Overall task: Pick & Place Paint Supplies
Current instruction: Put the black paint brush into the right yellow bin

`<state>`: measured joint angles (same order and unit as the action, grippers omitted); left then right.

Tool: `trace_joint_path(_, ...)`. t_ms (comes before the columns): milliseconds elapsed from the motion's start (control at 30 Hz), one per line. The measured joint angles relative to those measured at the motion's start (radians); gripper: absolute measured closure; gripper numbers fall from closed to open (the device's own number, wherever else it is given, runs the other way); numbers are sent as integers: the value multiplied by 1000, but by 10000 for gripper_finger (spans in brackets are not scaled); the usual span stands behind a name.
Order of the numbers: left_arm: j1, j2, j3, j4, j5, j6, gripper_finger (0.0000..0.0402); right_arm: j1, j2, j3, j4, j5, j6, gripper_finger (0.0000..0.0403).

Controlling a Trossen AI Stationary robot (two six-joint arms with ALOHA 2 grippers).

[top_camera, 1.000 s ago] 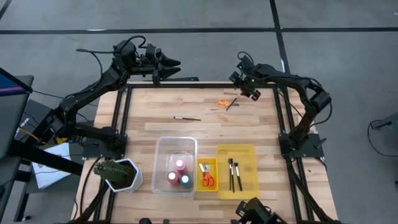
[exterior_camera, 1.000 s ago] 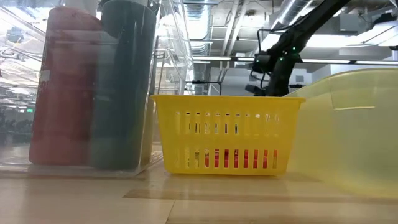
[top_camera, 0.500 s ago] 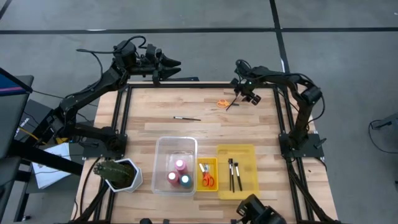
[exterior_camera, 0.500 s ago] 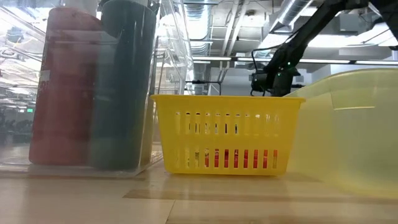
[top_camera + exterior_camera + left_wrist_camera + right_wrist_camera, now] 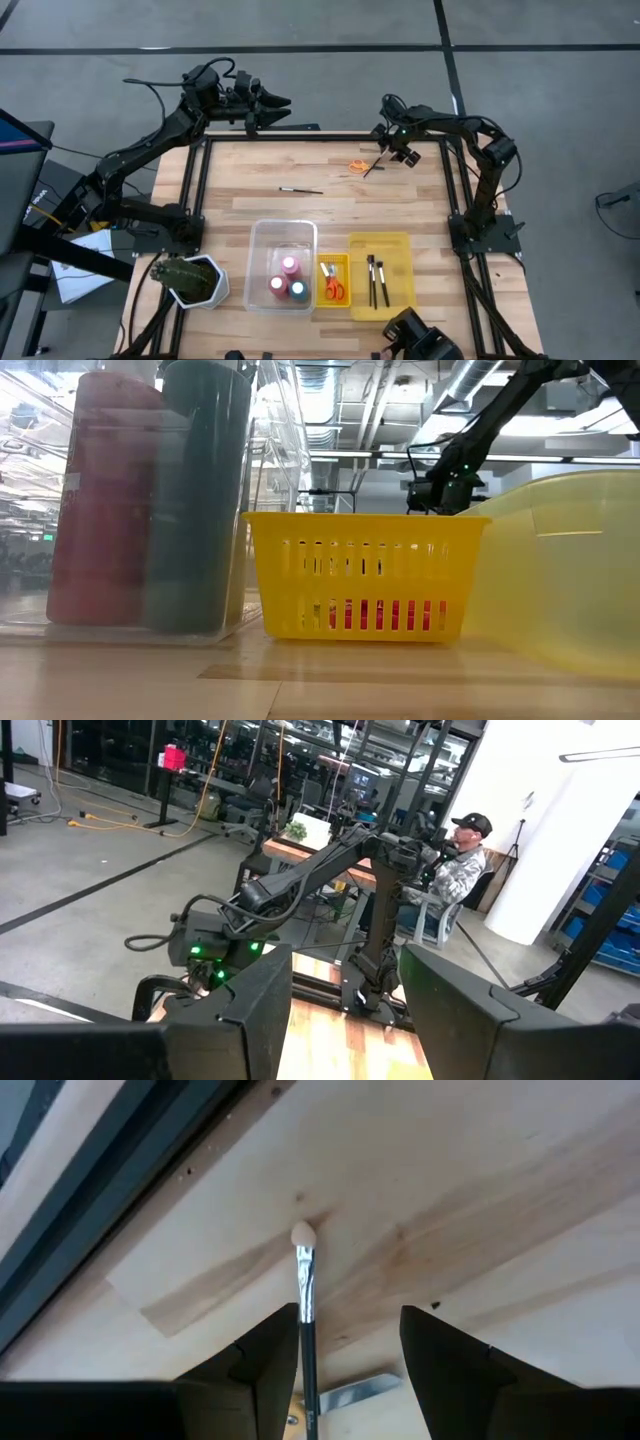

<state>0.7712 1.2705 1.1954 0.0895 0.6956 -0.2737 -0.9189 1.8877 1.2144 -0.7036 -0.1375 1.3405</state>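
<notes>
We see the right gripper point(image 5: 385, 152) lowered over the far right corner of the wooden surface point(image 5: 240, 185), its fingers point(image 5: 258, 1370) spread apart and holding nothing. Between them, in the right wrist view, lies a thin dark-handled paintbrush point(image 5: 304, 1315) with its pale tip pointing away from the wrist; we cannot tell whether either finger touches it. A metal scissor blade point(image 5: 350, 1391) shows just beside the brush handle, and from above we find the orange-handled scissors point(image 5: 357, 165) lying against that brush near the far edge.

A second paintbrush point(image 5: 300, 189) lies alone on the surface, closer to the middle of the far half. Along the near edge we note a clear bin point(image 5: 260, 240) holding three paint bottles point(image 5: 289, 279), a small yellow basket point(image 5: 345, 262) holding another pair of scissors point(image 5: 334, 290), and a yellow bin point(image 5: 400, 245) holding two brushes point(image 5: 376, 280).

The left gripper point(image 5: 280, 102) waits beyond the far left corner, fingers point(image 5: 250, 1010) spread and empty. A potted plant point(image 5: 187, 280) stands at the near left corner.
</notes>
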Motion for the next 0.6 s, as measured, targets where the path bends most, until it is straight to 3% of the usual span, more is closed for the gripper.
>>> trace_joint_path(600, 0, 0, 0, 0, 0, -1, 220, 46, 0, 0, 23, -4, 74, 232)
